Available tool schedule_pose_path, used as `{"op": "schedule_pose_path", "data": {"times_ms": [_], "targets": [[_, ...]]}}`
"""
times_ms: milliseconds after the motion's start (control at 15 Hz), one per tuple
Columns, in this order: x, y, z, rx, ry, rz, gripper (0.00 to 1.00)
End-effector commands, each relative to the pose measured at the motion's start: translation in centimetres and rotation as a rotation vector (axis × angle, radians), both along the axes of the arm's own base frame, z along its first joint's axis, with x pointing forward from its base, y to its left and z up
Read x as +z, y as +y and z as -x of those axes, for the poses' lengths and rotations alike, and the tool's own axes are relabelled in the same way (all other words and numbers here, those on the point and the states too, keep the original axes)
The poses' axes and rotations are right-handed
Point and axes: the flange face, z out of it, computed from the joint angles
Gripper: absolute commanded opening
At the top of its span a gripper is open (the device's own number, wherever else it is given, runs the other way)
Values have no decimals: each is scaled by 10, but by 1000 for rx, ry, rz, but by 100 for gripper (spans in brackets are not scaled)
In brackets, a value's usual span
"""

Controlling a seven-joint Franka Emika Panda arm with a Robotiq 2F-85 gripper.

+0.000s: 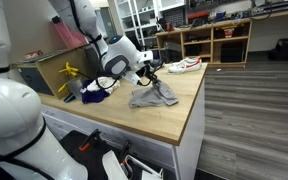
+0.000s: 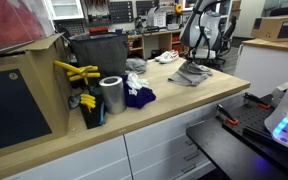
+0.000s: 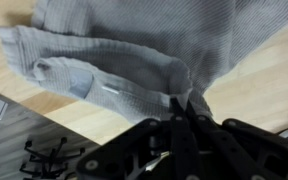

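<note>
The claw [image 3: 181, 105] is clamped tight on the grey cloth [image 3: 124, 50] - in the wrist view the fingers meet on a pinched fold of it, with no gap between them. In both exterior views the claw [image 1: 150, 76] [image 2: 197, 55] stands right over the cloth [image 1: 152, 97] [image 2: 189, 74], one part of the fabric drawn up to it and the rest spread on the wooden worktop [image 1: 174, 125].

Look at the edges: in the wrist view the worktop's edge runs diagonally just past the cloth's hem, floor [image 3: 24, 140] beyond it. In an exterior view bare wood lies all round the cloth towards the near edge [image 2: 199, 105] - plenty of room there. The clutter sits well apart along the worktop: a blue cloth [image 2: 139, 96], a metal can [image 2: 111, 95] and a yellow thing [image 2: 76, 72] beside them.
</note>
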Motion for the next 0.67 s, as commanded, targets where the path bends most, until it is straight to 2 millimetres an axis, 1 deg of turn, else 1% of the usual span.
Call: {"op": "schedule_pose_path", "data": {"times_ms": [0,133,200,267,400,467,533,600], "targets": [[17,-20,-2,-29,-59,92,1],[21,-33,-3,-40,-75,149,1],[32,-42,-11,-40,-78,171,1],[37,-48,-15,-38,-83,209,1],[52,-58,-29,-31,-107,300,1],[64,-60,-38,-23,-127,350,12],[71,-58,-43,-17,-140,385,30],[79,-52,-48,-9,-158,412,36]]}}
